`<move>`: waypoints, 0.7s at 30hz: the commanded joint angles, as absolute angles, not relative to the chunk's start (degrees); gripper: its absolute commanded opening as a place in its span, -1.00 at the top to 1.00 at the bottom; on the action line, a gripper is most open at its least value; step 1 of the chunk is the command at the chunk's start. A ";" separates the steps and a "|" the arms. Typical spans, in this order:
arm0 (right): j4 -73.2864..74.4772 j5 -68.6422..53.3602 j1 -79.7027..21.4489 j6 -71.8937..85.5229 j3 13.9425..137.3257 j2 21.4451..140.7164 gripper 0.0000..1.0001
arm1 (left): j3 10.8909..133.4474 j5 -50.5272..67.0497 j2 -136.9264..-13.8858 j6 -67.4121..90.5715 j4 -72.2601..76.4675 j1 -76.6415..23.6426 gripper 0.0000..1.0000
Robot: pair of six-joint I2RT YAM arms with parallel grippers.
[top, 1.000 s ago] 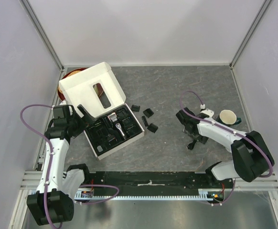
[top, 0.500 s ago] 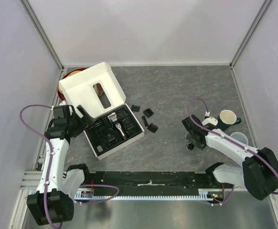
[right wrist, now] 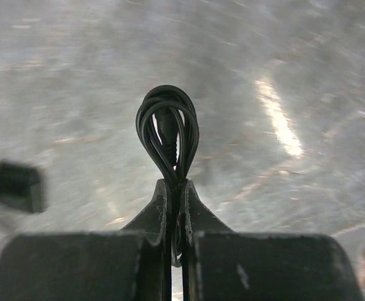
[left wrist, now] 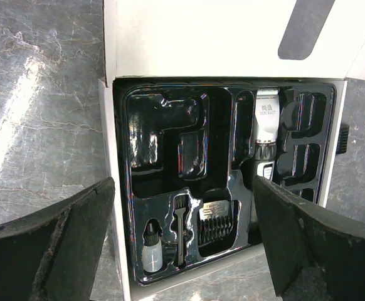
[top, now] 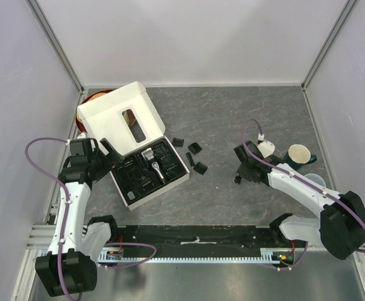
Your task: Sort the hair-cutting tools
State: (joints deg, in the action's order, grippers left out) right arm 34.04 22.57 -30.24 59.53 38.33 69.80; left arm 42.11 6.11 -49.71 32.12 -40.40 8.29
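Note:
My right gripper (right wrist: 176, 185) is shut on the coiled black cord (right wrist: 168, 130), whose loops stick out past the fingertips above the grey table. In the top view the right gripper (top: 240, 175) is right of the loose comb guards (top: 195, 149). My left gripper (left wrist: 181, 188) stands open over the black tray (left wrist: 123, 188), with nothing between its fingers. The tray holds the clipper (left wrist: 264, 125), a small brush (left wrist: 179, 219), a comb guard (left wrist: 217, 216) and a small bottle (left wrist: 151, 248). From above, the left gripper (top: 111, 157) is at the box's left edge.
The white box lid (top: 123, 119) stands open behind the tray. A cream cup (top: 299, 153) and a clear cup (top: 314, 182) stand behind the right arm. A blurred black piece (right wrist: 19, 185) lies left of the held cord.
The right gripper has shut on the cord and moved left, toward the comb guards. The left arm has stayed put.

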 commanded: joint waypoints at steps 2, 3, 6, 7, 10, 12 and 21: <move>29.54 22.85 -37.15 55.55 50.79 71.10 1.00 | 42.63 5.36 -48.69 31.64 -39.99 8.61 -0.93; 27.62 22.59 -38.57 55.11 53.50 71.89 1.00 | 42.63 5.19 -48.60 31.73 -39.99 8.70 -0.93; 22.00 21.10 -44.37 54.76 58.86 76.27 1.00 | 42.71 4.22 -48.25 31.99 -40.25 8.70 -0.93; 20.41 19.96 -47.26 54.84 60.28 79.42 1.00 | 42.71 3.87 -48.25 32.17 -40.25 8.61 -0.93; 14.95 18.20 -52.97 55.37 66.60 87.25 1.00 | 42.80 3.26 -48.16 32.52 -40.43 8.61 -0.93; 11.45 16.79 -55.71 55.72 72.30 93.56 1.00 | 43.07 2.81 -48.16 32.69 -41.04 8.61 -0.93; -2.08 11.00 -64.07 55.47 86.21 111.60 0.99 | 46.67 -7.20 -44.57 33.58 -45.44 8.61 -0.92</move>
State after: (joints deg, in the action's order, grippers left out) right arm 7.90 14.92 -63.07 56.36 80.29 107.28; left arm 43.18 -0.95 -47.33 32.51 -43.88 8.29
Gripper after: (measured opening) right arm 0.022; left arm 0.960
